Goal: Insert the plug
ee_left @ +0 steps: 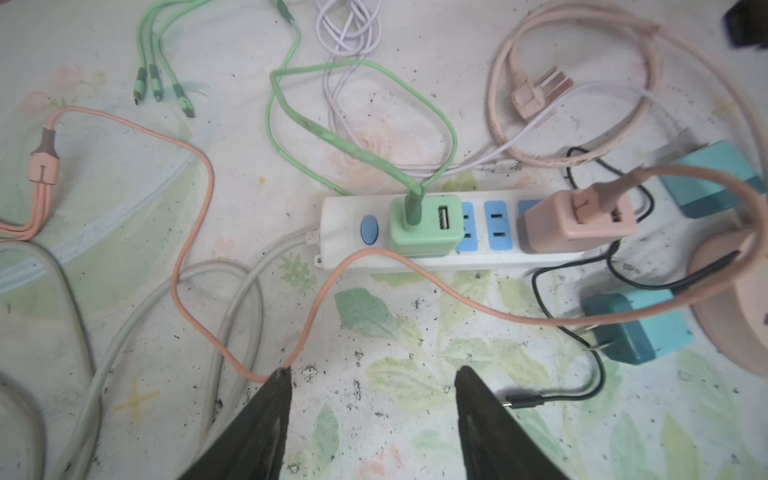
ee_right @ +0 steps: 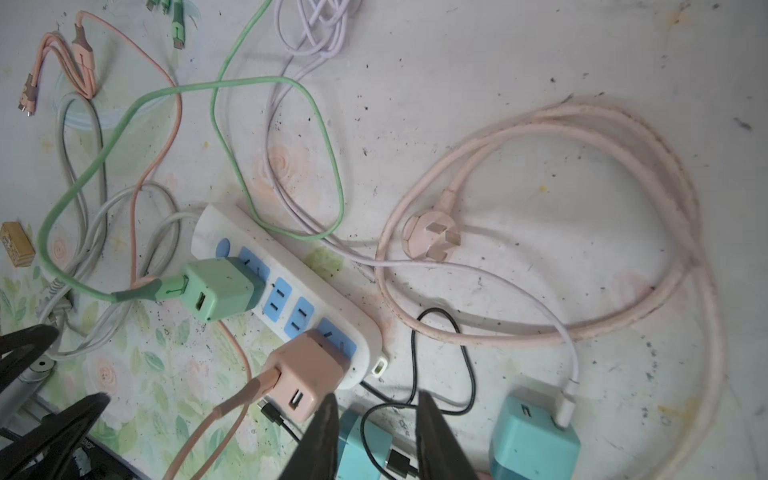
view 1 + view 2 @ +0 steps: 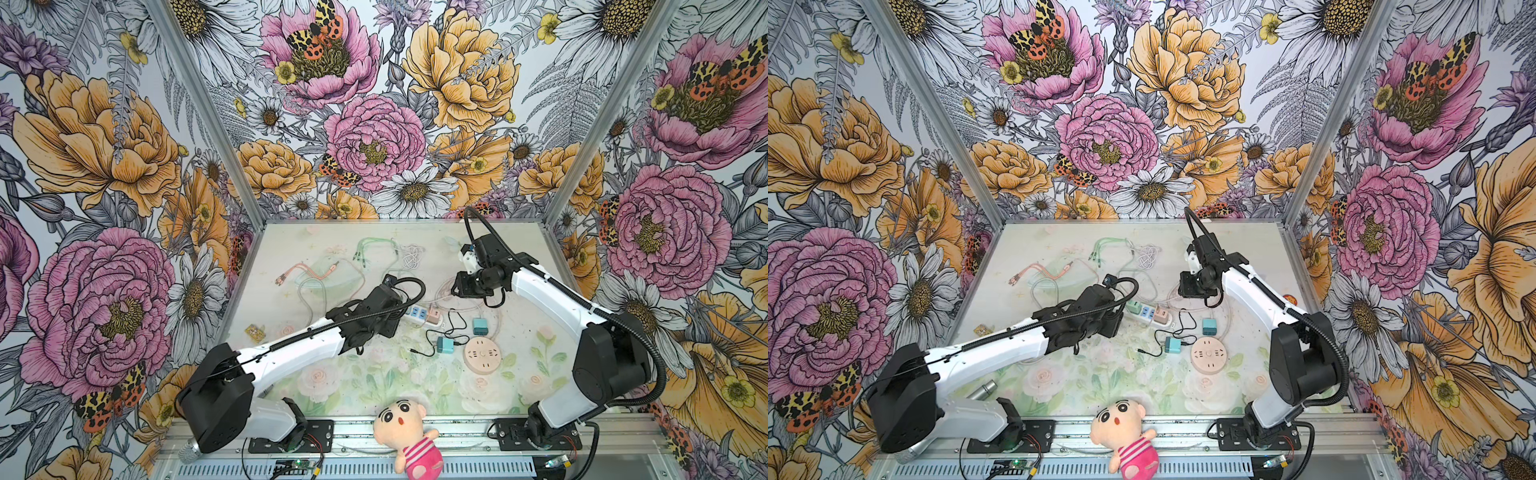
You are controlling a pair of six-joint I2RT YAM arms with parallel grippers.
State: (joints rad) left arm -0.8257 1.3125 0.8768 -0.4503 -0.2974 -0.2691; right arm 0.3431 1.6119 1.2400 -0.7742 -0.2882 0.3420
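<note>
— Where does the teal charger (image 2: 351, 440) lie?

— Just ahead of the right pincer (image 2: 376, 395), whose empty jaws stand narrowly parted, with the power strip (image 2: 208, 226) beyond. The left pincer (image 1: 374, 370), wide and empty, sits farther off.

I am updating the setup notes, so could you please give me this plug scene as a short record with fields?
power strip: white, lying flat
plugged in: green charger, pink charger
free sockets: blue, between the two chargers
unplugged: teal charger with white cable; three-pin plug on pink cord
left gripper: open, empty
right gripper: open, empty, near the pink charger
</note>
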